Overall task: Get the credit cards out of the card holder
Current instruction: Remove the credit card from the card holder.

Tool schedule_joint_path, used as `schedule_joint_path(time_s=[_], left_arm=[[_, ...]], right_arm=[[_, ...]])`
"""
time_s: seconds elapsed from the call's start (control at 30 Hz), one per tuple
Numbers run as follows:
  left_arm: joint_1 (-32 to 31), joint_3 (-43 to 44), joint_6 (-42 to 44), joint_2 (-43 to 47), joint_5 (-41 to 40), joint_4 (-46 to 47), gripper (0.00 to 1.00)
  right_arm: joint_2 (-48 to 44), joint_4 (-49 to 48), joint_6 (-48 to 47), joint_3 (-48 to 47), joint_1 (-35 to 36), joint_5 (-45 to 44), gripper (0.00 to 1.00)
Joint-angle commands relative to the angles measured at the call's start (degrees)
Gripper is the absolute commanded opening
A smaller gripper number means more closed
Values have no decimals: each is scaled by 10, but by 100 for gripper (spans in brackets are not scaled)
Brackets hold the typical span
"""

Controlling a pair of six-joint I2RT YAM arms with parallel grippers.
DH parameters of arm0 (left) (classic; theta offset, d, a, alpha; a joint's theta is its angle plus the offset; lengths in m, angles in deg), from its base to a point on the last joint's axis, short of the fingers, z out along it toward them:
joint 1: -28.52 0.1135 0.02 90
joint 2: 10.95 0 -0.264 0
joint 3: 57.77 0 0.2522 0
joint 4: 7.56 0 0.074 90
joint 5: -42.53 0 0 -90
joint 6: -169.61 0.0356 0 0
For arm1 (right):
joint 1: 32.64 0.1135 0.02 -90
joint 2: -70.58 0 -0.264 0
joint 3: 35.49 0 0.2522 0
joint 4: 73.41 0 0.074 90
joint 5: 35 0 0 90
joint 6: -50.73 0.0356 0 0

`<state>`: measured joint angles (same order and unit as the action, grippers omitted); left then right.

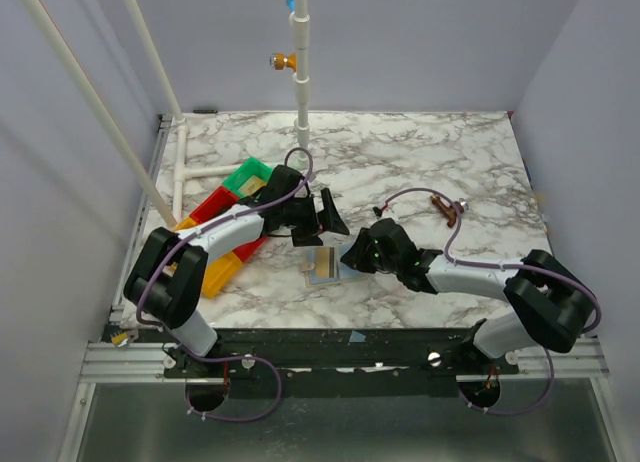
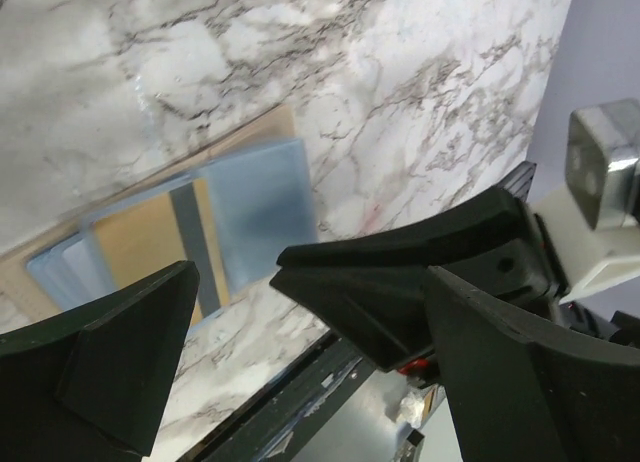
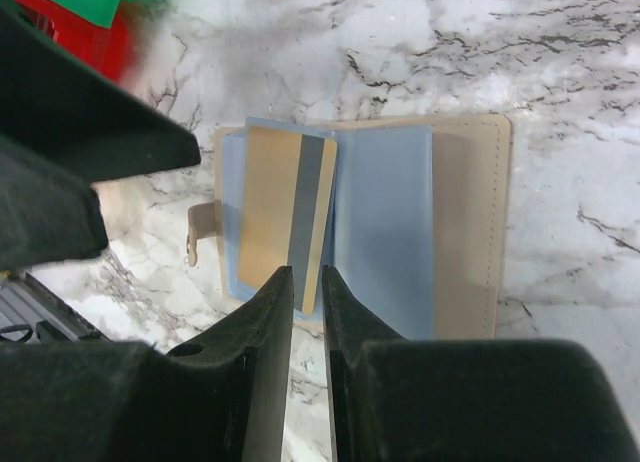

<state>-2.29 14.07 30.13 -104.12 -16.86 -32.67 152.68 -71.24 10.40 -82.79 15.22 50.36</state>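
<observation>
The card holder [image 1: 325, 265] lies open on the marble, tan outside [image 3: 470, 222] and grey-blue inside [image 2: 255, 197]. A tan-gold credit card [image 3: 280, 212] with a grey stripe lies flat on its left page and also shows in the left wrist view [image 2: 145, 237]. My right gripper [image 3: 308, 274] hovers over the card's near edge, its jaws closed to a narrow slit and holding nothing; it sits over the holder [image 1: 352, 254], at its right page. My left gripper [image 1: 325, 217] is open wide and empty, just above the holder's far side [image 2: 310, 282].
Green [image 1: 248, 177], red [image 1: 215, 204] and orange [image 1: 220, 272] plastic trays lie at the left beside my left arm. A white pipe post [image 1: 301, 82] stands at the back. A small brown object [image 1: 445, 207] lies at the right. The table's front edge [image 2: 290, 382] is close.
</observation>
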Motion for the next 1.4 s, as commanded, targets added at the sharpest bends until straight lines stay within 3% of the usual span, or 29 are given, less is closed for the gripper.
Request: schedule_joint_path(time_s=[0.0, 0.3, 1.37], left_arm=[[6, -39, 21, 33, -27, -14, 99], [8, -78, 20, 37, -23, 8, 98], [0, -95, 13, -12, -7, 49, 98]], right_arm=[[24, -39, 8, 0, -14, 59, 21], [61, -47, 9, -13, -21, 78, 22], [83, -55, 11, -18, -35, 89, 23]])
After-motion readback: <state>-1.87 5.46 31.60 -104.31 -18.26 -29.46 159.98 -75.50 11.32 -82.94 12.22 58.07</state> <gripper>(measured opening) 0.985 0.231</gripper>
